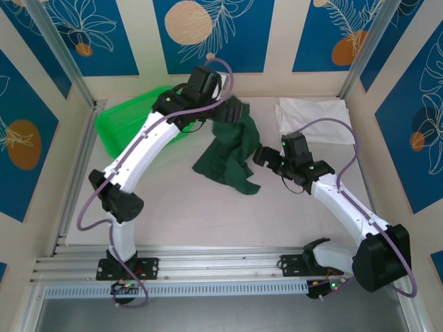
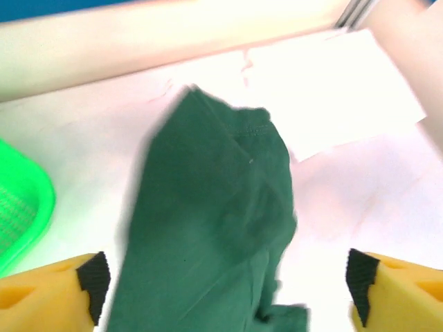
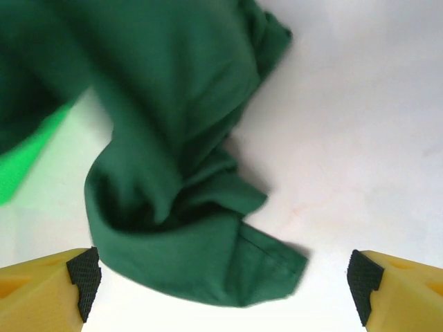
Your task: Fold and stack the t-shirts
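Green shirt [image 1: 225,155] lies crumpled and, it seems, unheld, so with left gripper [image 2: 221,277] and right gripper [image 3: 220,277] both spread, we ought to pinch opposite hems and pull flat.

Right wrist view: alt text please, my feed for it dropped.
A crumpled dark green t-shirt lies on the white table, its lower hem between the right gripper's wide-open yellow fingers. A sliver of bright green basket shows at the left edge.

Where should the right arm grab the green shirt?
Probably the hemmed corner of the dark green t-shirt, lying flat on the table near the open right gripper. Come from above on the shirt's right side: that corner sticks out of the bunched folds, so the fingers can straddle it.
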Robot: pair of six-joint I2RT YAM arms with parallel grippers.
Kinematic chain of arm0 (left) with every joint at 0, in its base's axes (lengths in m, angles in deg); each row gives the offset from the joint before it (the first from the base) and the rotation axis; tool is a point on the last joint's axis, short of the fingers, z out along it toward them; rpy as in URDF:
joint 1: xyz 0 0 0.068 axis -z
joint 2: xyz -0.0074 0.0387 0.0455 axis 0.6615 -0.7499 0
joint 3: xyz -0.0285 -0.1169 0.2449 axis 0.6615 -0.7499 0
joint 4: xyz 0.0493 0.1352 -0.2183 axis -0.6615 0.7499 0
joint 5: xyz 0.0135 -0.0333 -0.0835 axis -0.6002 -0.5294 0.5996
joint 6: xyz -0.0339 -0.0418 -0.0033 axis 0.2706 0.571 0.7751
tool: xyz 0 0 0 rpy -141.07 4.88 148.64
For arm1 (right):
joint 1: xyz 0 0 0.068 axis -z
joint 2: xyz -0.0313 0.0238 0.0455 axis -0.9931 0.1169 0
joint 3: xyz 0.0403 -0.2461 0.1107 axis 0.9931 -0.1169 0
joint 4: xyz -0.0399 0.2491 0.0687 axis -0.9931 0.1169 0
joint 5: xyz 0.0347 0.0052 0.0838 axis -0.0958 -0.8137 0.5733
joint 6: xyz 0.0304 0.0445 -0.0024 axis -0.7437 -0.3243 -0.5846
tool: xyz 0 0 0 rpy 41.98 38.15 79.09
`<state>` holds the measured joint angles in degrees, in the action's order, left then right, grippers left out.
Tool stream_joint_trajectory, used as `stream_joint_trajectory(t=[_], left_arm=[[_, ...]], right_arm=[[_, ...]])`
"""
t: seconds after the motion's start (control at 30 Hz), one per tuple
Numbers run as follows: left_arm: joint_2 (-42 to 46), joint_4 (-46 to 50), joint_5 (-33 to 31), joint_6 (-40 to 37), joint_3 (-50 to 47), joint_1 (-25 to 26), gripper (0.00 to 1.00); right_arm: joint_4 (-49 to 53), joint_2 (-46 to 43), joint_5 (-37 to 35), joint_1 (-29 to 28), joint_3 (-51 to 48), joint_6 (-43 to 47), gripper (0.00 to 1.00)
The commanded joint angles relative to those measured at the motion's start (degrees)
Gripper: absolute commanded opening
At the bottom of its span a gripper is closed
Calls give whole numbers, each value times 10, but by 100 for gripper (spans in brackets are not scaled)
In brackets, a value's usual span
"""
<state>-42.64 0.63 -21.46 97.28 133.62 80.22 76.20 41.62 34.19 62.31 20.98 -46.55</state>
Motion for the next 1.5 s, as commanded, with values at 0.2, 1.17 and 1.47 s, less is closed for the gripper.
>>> stream_joint_trajectory(t=[0.2,1.17,1.47], left_arm=[[103,-36,22,7,-272,-212,94],[-75,-91,-28,-162,-306,-246,84],[-95,-45,-150,-40,-271,-282,48]], right_arm=[[-74,-13,20,2,-55,-3,94],[-85,28,64,0,-50,2,93],[-86,30,61,1,-51,-1,92]])
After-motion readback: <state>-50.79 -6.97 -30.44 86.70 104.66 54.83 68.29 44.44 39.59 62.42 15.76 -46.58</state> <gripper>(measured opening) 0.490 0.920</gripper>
